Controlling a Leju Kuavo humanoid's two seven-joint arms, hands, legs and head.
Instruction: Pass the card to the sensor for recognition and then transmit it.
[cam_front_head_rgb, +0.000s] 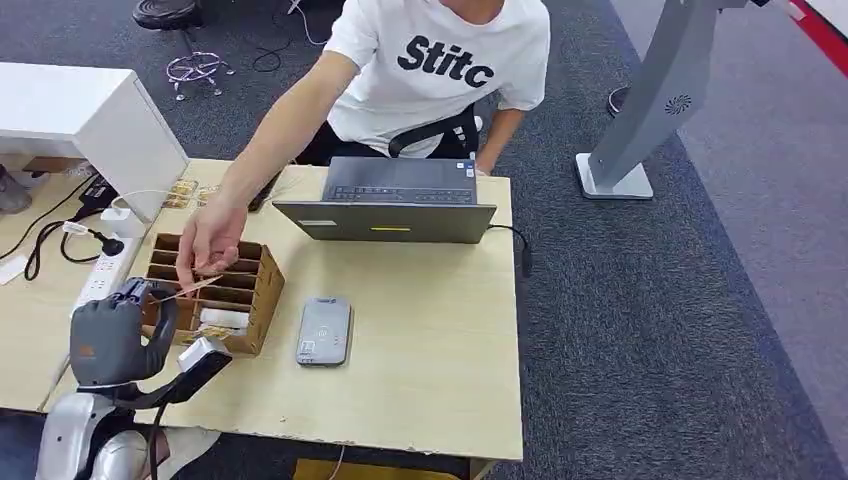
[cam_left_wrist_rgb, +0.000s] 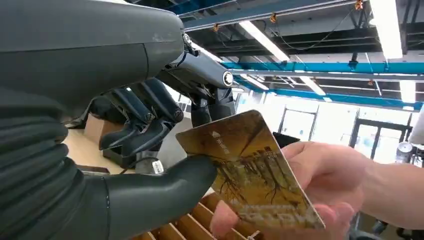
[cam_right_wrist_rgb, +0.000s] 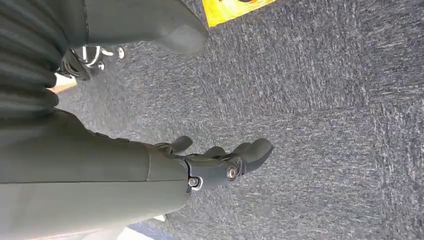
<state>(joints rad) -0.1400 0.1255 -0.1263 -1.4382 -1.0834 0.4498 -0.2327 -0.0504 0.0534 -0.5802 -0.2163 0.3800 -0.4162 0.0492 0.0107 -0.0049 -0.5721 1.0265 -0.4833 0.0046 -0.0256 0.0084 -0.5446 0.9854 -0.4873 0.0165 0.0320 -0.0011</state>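
A gold card (cam_front_head_rgb: 190, 291) (cam_left_wrist_rgb: 250, 170) is held over the wooden slotted box (cam_front_head_rgb: 262, 300). My left hand (cam_front_head_rgb: 115, 335) (cam_left_wrist_rgb: 115, 165) pinches its near corner: the thumb (cam_left_wrist_rgb: 170, 185) lies on its face and a dark finger (cam_left_wrist_rgb: 212, 100) reaches down behind its top edge. A person's hand (cam_front_head_rgb: 210, 235) (cam_left_wrist_rgb: 325, 175) grips the card's other end. The grey card sensor (cam_front_head_rgb: 324, 330) lies flat on the table to the right of the box. My right hand (cam_right_wrist_rgb: 215, 165) hangs over grey carpet, fingers loosely spread, holding nothing.
A person in a white shirt sits behind the table. A grey laptop (cam_front_head_rgb: 390, 205) stands at its far edge. A white power strip (cam_front_head_rgb: 105, 270) with cables and a white cabinet (cam_front_head_rgb: 90, 115) lie on the left. Bare tabletop (cam_front_head_rgb: 430, 340) lies right of the sensor.
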